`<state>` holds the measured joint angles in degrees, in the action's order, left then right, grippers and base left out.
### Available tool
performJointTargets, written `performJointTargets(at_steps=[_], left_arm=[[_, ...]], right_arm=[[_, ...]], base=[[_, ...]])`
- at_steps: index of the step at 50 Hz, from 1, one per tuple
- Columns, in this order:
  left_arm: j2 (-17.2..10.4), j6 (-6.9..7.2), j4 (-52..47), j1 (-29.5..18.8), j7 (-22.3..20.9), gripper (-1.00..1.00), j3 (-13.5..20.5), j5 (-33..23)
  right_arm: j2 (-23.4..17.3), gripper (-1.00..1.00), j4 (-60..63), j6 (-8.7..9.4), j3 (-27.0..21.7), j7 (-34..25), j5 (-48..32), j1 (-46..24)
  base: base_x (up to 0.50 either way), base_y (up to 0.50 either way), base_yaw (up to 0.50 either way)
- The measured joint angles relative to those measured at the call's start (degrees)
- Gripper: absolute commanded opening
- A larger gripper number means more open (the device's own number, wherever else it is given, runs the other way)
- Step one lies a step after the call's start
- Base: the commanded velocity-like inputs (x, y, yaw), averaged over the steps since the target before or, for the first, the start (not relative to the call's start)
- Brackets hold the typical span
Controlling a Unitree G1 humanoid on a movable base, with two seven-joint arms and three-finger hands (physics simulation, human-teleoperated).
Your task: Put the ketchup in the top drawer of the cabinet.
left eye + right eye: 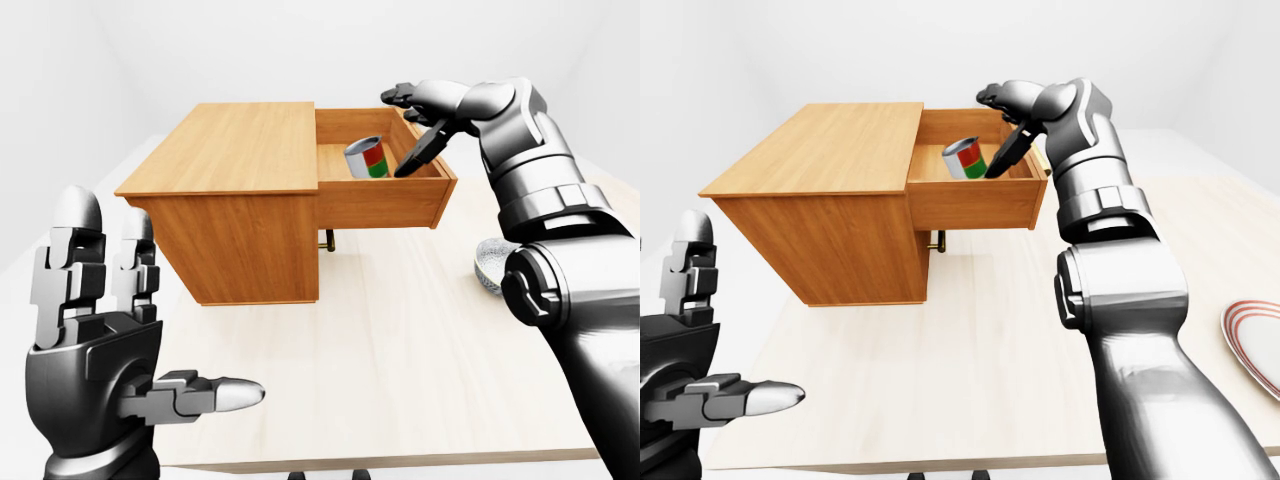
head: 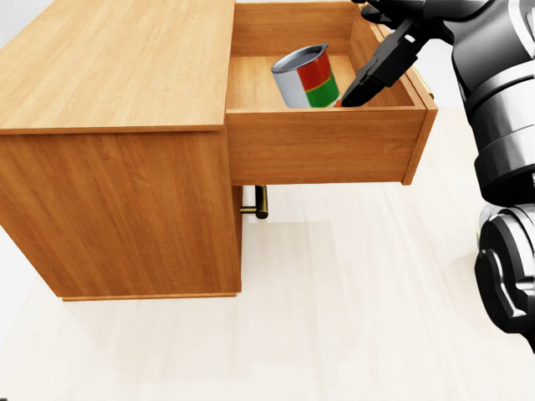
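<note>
Left-eye view: a wooden cabinet [image 1: 235,195] sits on a pale wood-grain desk [image 1: 400,350], its top drawer [image 1: 385,185] pulled open toward the view's right. Inside the drawer a ketchup can [image 1: 367,158] leans tilted. The right robot hand [image 1: 420,125] hangs over the drawer, fingers spread, one dark fingertip [image 1: 405,170] just beside the can. The left robot hand [image 1: 100,330], at the lower left, stands open, fingers upright.

Head view: the can is cylindrical, shiny grey metal (label red above green); contact with the fingertip is unclear.

Right-eye view: a red-rimmed plate [image 1: 1255,345] lies far right of the cabinet.
</note>
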<state>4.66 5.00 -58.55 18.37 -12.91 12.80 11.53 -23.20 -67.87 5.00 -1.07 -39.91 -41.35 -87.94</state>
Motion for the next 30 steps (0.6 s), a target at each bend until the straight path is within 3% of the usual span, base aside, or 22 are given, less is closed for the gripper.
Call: performJointTargets(at_steps=[30], left_arm=[[-0.21, 0.00, 0.33, -0.40, 0.21, 1.00, 0.20, 0.05]], right_arm=[[-1.92, 1.00, -0.17, 0.00, 0.38, -0.09, -1.28, -4.08]], base=[[0.00, 0.00, 0.00]])
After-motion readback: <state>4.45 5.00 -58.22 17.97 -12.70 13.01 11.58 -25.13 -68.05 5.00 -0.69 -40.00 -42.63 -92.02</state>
